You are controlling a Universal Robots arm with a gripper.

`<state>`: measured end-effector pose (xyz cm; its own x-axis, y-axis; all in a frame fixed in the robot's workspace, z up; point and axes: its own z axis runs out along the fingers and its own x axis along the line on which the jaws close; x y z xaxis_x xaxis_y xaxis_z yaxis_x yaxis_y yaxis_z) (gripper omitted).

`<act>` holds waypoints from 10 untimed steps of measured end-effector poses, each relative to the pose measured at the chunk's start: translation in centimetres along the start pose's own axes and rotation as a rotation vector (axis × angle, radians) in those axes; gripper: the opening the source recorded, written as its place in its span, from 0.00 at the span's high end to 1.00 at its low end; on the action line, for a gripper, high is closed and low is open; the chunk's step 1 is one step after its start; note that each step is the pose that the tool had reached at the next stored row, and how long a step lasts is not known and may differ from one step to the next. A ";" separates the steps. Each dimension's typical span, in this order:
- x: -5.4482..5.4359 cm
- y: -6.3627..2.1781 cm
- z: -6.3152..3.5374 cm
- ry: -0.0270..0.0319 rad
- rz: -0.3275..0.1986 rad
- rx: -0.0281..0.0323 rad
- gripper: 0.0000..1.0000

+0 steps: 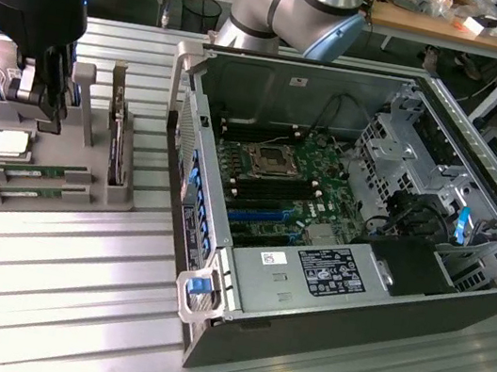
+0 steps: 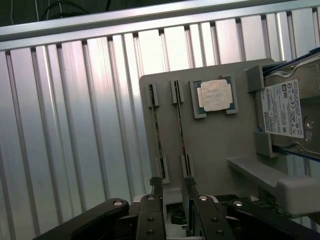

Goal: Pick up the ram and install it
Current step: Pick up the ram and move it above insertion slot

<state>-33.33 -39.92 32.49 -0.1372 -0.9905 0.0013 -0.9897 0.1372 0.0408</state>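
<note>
Two green ram sticks (image 1: 36, 172) (image 1: 30, 191) lie in slots of a grey holder tray (image 1: 44, 209) at the exterior view's left. In the wrist view they show edge-on as thin strips (image 2: 158, 135) (image 2: 180, 131). My gripper (image 1: 39, 113) hangs open above the tray's far part, beyond the silver processor chip (image 1: 9, 143), with nothing between its fingers. Seen from the wrist camera, the gripper (image 2: 172, 200) is a short way off the sticks' ends, clear of both. The open computer case (image 1: 211, 294) holds the motherboard with its black memory slots (image 1: 263, 187).
A hard drive (image 1: 119, 140) stands on edge in the tray, at its far end; it also shows beside the processor chip (image 2: 215, 95) as a labelled block (image 2: 282, 107). The case walls rise above the ribbed metal table (image 1: 67, 299). Cables and drive cages fill the case's right side.
</note>
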 end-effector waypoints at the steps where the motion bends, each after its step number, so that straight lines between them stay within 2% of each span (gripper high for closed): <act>1: 0.0 -0.01 0.11 0.0003 0.000 0.0001 0.70; 10: 0.0 -0.04 1.21 0.0089 0.000 0.0013 0.70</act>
<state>-33.35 -39.92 31.28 -0.1372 -0.9905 0.0103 -0.9897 0.1375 0.0395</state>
